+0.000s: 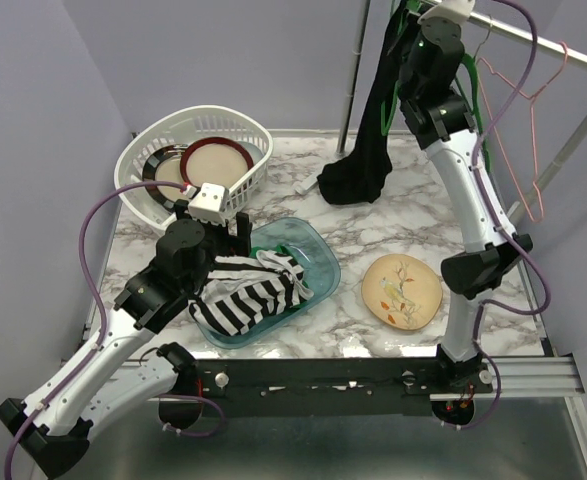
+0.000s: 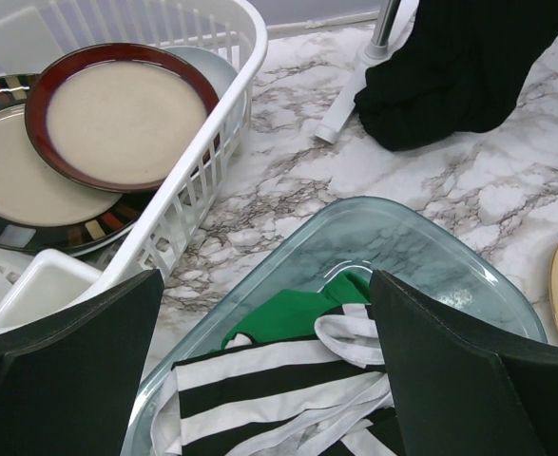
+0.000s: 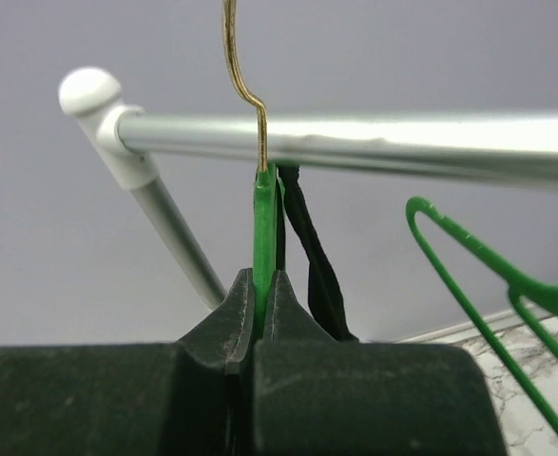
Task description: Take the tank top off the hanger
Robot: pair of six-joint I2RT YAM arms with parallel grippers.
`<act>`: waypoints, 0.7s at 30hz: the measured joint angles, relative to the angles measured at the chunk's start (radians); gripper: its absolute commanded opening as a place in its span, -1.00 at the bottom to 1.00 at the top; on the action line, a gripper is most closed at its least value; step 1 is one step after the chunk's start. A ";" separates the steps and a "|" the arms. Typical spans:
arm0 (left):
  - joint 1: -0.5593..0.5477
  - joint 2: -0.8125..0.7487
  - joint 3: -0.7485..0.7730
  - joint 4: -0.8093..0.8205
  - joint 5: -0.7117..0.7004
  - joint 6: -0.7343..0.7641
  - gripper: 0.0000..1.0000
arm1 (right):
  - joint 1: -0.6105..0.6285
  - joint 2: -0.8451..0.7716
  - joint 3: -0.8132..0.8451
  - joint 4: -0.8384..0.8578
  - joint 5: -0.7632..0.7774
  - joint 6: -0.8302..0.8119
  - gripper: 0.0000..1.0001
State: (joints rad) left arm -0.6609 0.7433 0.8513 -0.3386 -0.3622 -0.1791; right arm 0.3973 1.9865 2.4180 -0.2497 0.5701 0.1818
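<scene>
The black tank top (image 1: 368, 130) hangs from a green hanger (image 3: 264, 228) on the metal rail (image 3: 355, 142) at the back right, its hem bunched on the table. It also shows in the left wrist view (image 2: 469, 66). My right gripper (image 1: 413, 30) is up at the rail, shut on the green hanger's neck (image 3: 257, 304); a black strap (image 3: 312, 256) runs beside the jaws. My left gripper (image 1: 235, 232) is open and empty (image 2: 264, 280), hovering over a clear bin (image 1: 313, 250).
The clear bin (image 2: 288, 247) holds striped clothes (image 1: 248, 295) and a green garment (image 2: 288, 318). A white basket (image 1: 138, 150) with plates stands at the back left. A tan plate (image 1: 401, 290) lies at the front right. An empty green hanger (image 3: 478, 285) and a pink one (image 1: 518, 110) hang on the rail.
</scene>
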 measured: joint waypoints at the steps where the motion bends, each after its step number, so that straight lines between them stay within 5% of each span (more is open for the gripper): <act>1: 0.000 0.000 0.000 0.000 0.000 0.000 0.98 | 0.000 -0.018 -0.006 0.001 -0.001 0.000 -0.99; 21: 0.012 0.020 0.000 0.000 0.039 0.000 0.98 | 0.000 -0.394 -0.299 -0.150 -0.099 0.089 -0.99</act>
State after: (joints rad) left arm -0.6491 0.7635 0.8513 -0.3389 -0.3237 -0.1791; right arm 0.3973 1.5925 2.1189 -0.3996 0.4709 0.2710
